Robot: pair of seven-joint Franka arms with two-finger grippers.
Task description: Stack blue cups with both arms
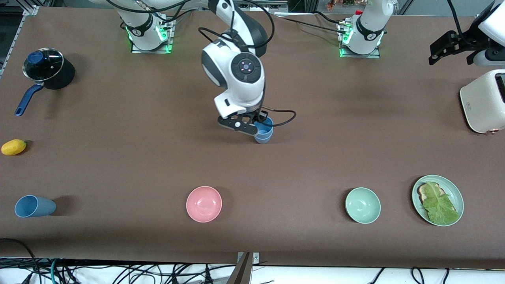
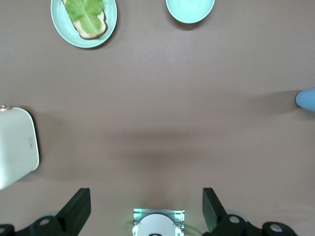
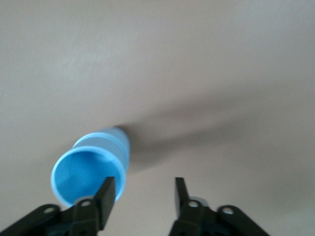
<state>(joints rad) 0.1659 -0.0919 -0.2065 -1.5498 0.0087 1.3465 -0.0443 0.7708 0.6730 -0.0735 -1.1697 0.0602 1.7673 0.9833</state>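
The right gripper [image 1: 258, 125] moves well above mid-desk, fingers apart, clear above the stacked blue cups [image 1: 263, 134] — upright on the desk [image 1: 118, 157]. A third blue cup [image 1: 33, 206] lies tipped at eight o'clock. The left gripper [image 2: 146, 211] waits high, fingers wide apart, empty.
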